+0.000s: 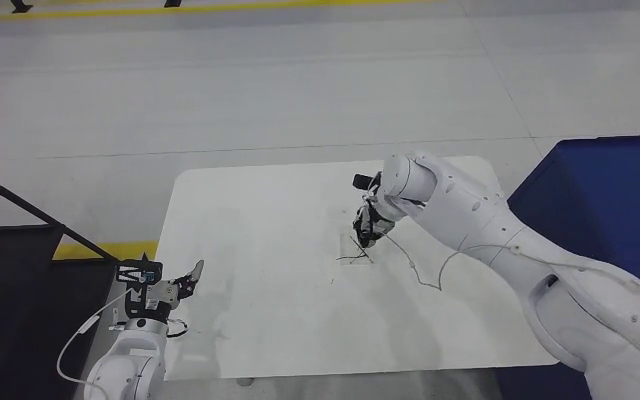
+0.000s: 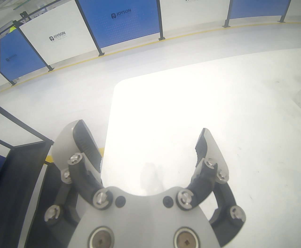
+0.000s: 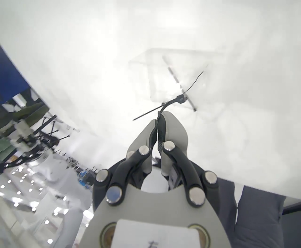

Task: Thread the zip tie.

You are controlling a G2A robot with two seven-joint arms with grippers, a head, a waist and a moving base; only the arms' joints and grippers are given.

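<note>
Your right claw (image 3: pixel 161 117) pinched the zip tie (image 3: pixel 171 102) beside the clear block (image 3: pixel 155 77), likely steadying it for threading; your left claw (image 2: pixel 141 125) sat wide, well apart.

Industrial test hall: a white table (image 1: pixel 270 300) stands on a pale, glossy floor (image 1: pixel 300 80) marked with a yellow line (image 1: pixel 110 249), fenced off by blue and white partition panels (image 2: pixel 58 35) on black posts (image 2: pixel 159 18).
</note>
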